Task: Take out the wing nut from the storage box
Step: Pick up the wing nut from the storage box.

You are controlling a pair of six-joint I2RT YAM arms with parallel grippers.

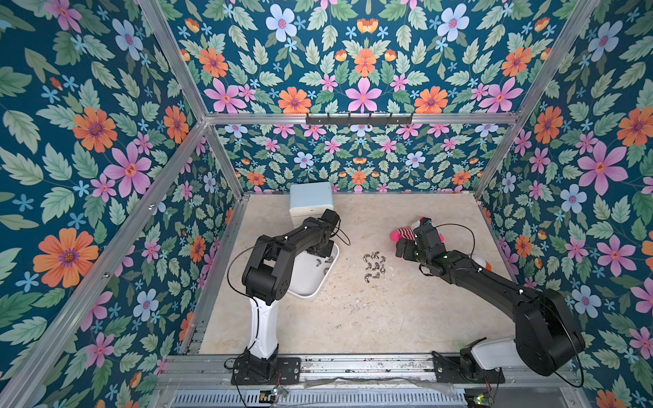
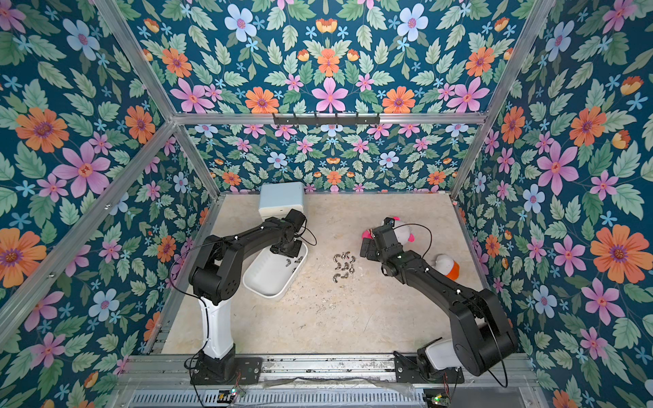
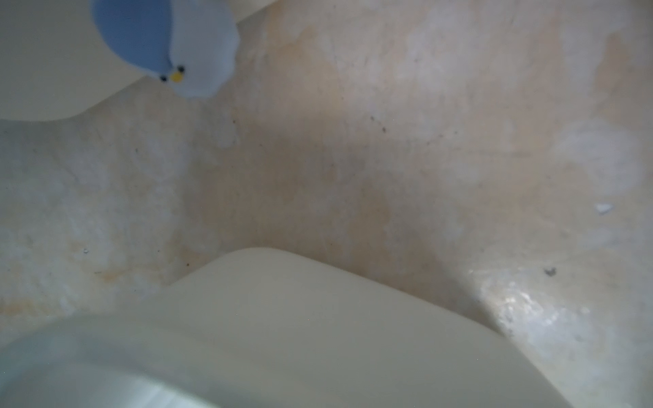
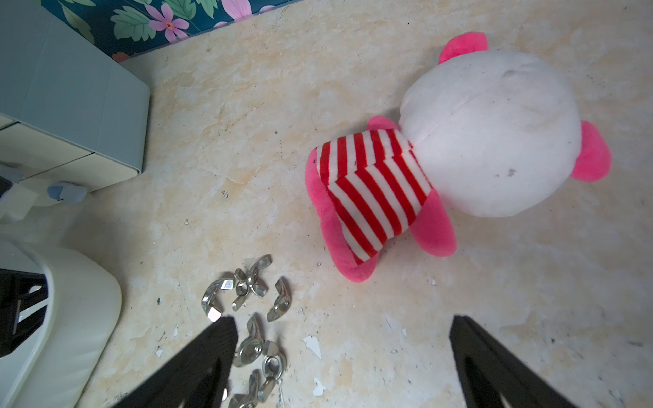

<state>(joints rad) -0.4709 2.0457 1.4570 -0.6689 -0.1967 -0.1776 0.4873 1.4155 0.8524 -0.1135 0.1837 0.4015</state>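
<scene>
top views: high, overlooking table (image 1: 353, 318) | left wrist: close above storage box (image 3: 318, 335) | right wrist: low beside it | all share it

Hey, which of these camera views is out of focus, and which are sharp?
Left wrist view: blurred throughout, storage box rim and blue bird figure soft. Right wrist view: sharp on wing nuts and striped plush toy. Both top views: crisp, evenly lit.
</scene>
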